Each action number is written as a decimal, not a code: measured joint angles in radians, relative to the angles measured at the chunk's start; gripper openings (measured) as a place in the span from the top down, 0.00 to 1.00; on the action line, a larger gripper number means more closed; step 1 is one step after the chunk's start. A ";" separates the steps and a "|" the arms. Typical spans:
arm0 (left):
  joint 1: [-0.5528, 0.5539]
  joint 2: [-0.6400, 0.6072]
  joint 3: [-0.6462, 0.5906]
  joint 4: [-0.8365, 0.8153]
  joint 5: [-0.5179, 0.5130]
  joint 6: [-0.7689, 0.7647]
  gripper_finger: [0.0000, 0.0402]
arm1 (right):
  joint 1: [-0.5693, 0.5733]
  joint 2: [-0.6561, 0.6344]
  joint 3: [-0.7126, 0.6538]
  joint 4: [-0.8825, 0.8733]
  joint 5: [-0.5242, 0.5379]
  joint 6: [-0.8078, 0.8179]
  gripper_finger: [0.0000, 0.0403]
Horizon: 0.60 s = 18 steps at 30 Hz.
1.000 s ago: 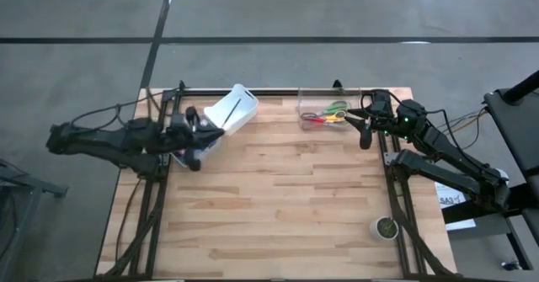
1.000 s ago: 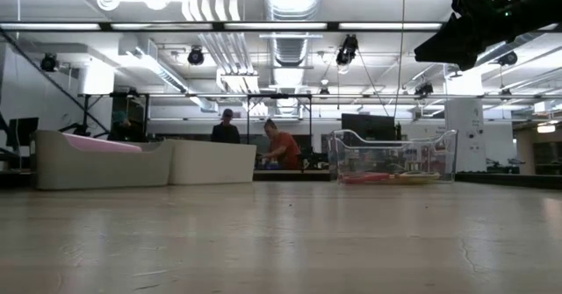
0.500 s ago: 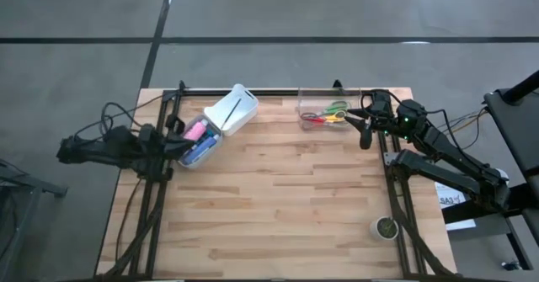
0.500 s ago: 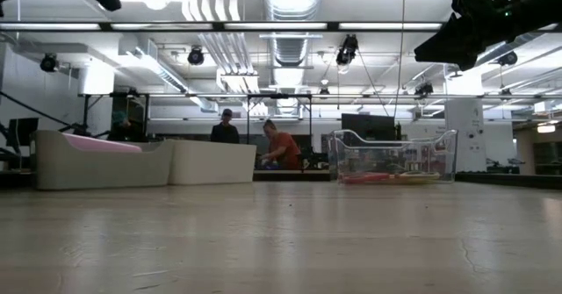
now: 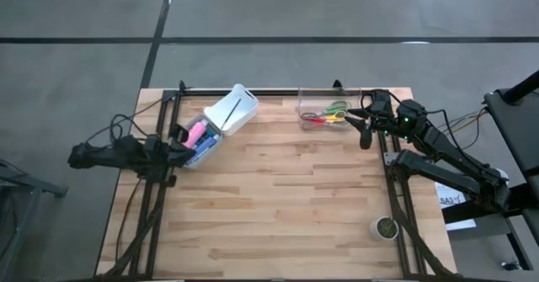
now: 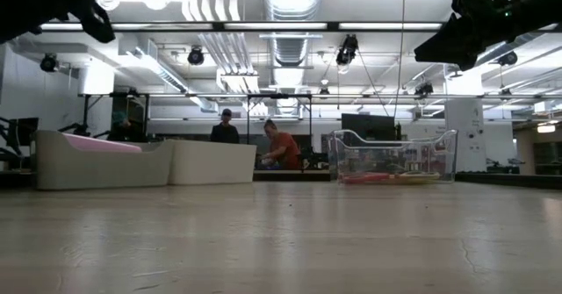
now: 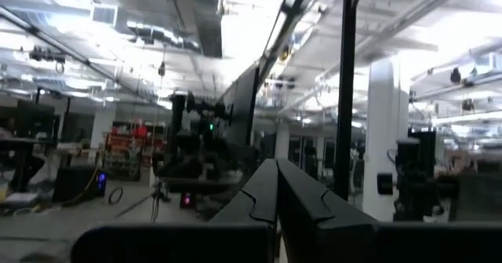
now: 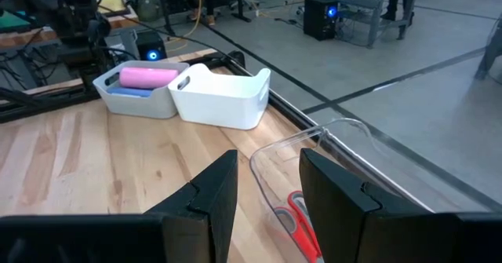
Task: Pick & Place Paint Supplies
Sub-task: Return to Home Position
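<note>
Pulling back over the table's left side, the left gripper [image 5: 177, 139] rides clamped and empty, the right gripper [image 5: 364, 132] hangs spread beside the clear bin [image 5: 301, 103], pink bottle [image 5: 196, 131] lies in its grey tub [image 8: 137, 104], so sorting looks finished.

High view straight down over table [image 5: 278, 198]; low view level across it; both share clear bin [image 5: 303, 101].

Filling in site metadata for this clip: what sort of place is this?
Most likely a robotics lab in an open industrial hall. Exposed ceiling ducts and strip lights run overhead, the floor looks like bare concrete, and people are in view beyond the wooden table.
</note>
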 joint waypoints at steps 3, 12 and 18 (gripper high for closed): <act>0.000 -0.001 -0.022 0.006 0.000 0.000 0.98 | 0.000 0.000 0.000 0.000 0.000 0.000 0.66; 0.000 0.000 -0.043 -0.055 -0.001 -0.023 0.98 | 0.000 0.000 0.000 0.000 0.000 0.000 0.66; 0.000 0.000 -0.044 -0.098 -0.004 -0.023 0.98 | 0.000 0.000 0.000 0.000 0.000 0.000 0.66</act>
